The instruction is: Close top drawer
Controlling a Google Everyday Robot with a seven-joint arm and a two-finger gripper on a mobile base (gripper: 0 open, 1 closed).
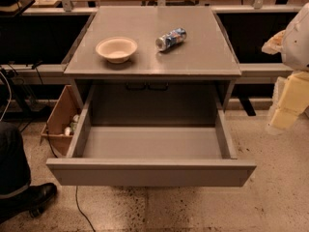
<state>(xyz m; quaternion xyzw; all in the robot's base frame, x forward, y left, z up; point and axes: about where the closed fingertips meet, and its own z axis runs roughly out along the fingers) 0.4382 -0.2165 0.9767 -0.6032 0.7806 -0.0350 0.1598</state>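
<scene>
The top drawer (149,172) of the grey cabinet is pulled far out toward me. Its plain flat front faces me, and its inside (152,141) is bare grey metal. My gripper (284,111) shows as pale yellow parts at the right edge, hanging from the white arm (297,37). It is to the right of the drawer's right side and apart from it, about level with the drawer's back half. The lower drawers are hidden under the open one.
A cream bowl (116,49) and a lying drink can (170,38) sit on the cabinet top (203,57). A cardboard box (60,122) stands left of the cabinet. A person's dark leg and shoe (21,197) are at bottom left. A cable (79,209) runs across the speckled floor.
</scene>
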